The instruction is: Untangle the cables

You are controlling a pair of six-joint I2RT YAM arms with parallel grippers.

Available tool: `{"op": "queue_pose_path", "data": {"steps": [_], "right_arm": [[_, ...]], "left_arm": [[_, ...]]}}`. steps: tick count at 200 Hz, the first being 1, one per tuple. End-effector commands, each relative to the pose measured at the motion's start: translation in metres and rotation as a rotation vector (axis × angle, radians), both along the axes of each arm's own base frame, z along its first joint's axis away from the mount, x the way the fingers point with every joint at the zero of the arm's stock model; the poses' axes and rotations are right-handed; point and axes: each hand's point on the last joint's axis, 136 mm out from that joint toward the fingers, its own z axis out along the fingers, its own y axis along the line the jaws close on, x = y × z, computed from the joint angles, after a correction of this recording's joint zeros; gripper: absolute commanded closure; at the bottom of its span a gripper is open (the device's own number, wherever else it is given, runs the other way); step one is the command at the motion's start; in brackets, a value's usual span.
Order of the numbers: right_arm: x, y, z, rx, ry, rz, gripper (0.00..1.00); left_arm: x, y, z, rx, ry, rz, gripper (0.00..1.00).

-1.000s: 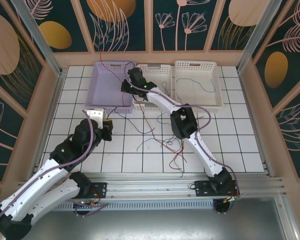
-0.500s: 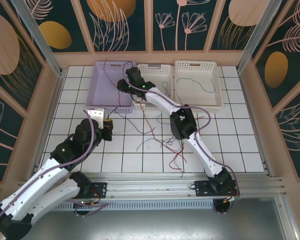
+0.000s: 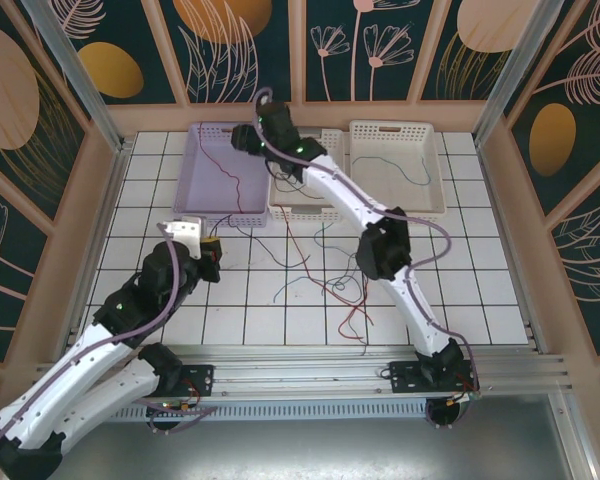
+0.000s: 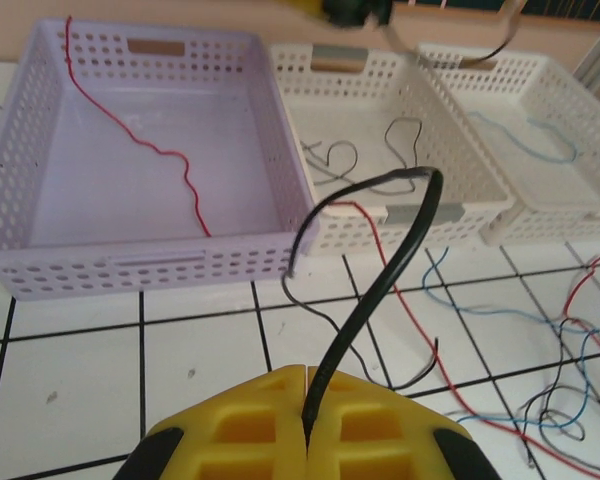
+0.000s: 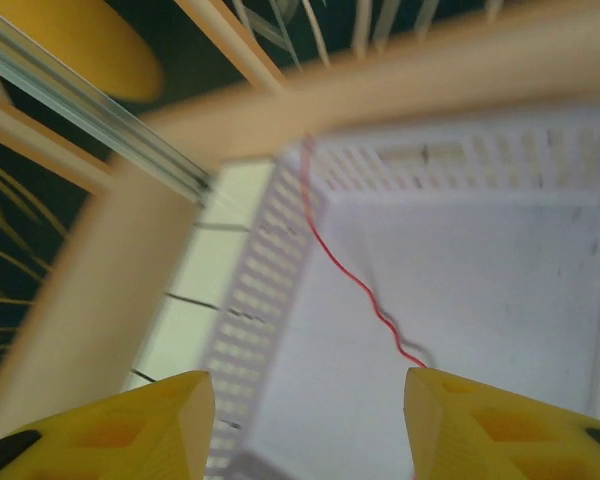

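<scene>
Tiles in white squares covered the tabletop (image 3: 150, 190). On the left side, the left hand (image 4: 305, 380) was shut tight on a black cable (image 4: 395, 258). The cable came up out of the hand and bent over in a high hoop. Its far end lay on the tiles in front of the middle basket.

Three baskets stood side by side at the back of the tabletop, and the purple one was the first on the left. One red cable (image 4: 160, 151) lay inside it. It ran in a wavy line from the back left corner, where its end went up over the rim, down to the front of the basket.

The right arm reached across to this basket. The right hand (image 5: 305, 410) hung over the back right part of it. It was open wide, with nothing in it. The red cable lay below the gap and did not touch the hand. That view was blurry.

The middle basket (image 3: 305, 212) held a few thin dark cables (image 4: 342, 148), lying loose. In front of it, on the tiles, sat a tangle (image 3: 338, 283) of red, blue and dark cables, partly under the right arm.

The right basket (image 3: 395, 213) held one blue cable (image 4: 520, 133), curled in soft bends.
</scene>
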Motion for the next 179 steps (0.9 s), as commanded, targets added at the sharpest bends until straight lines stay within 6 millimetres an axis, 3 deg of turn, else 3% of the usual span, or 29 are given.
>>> {"op": "queue_pose_path", "data": {"steps": [1, 18, 44, 74, 109, 148, 179], "right_arm": [[-0.031, -0.036, 0.11, 0.01, -0.178, -0.026, 0.44], [-0.051, -0.056, 0.124, -0.032, -0.205, -0.038, 0.43], [-0.088, -0.098, 0.13, -0.072, -0.26, -0.075, 0.37], [-0.134, -0.153, 0.118, -0.063, -0.301, -0.131, 0.29], [-0.178, -0.198, 0.083, -0.063, -0.272, -0.163, 0.28], [-0.213, -0.237, 0.052, -0.066, -0.254, -0.2, 0.27], [-0.237, -0.258, 0.041, -0.073, -0.228, -0.207, 0.27]], "left_arm": [[0.0, 0.009, 0.022, -0.047, -0.091, 0.033, 1.0], [-0.004, 0.01, 0.038, -0.091, -0.133, 0.029, 1.0], [-0.012, 0.011, 0.079, -0.189, -0.217, 0.008, 1.0], [-0.019, 0.007, 0.142, -0.248, -0.298, -0.04, 1.0], [-0.022, -0.008, 0.221, -0.3, -0.392, -0.126, 1.0], [-0.003, -0.037, 0.278, -0.282, -0.474, -0.199, 1.0], [0.029, -0.061, 0.299, -0.226, -0.527, -0.205, 1.0]]}}
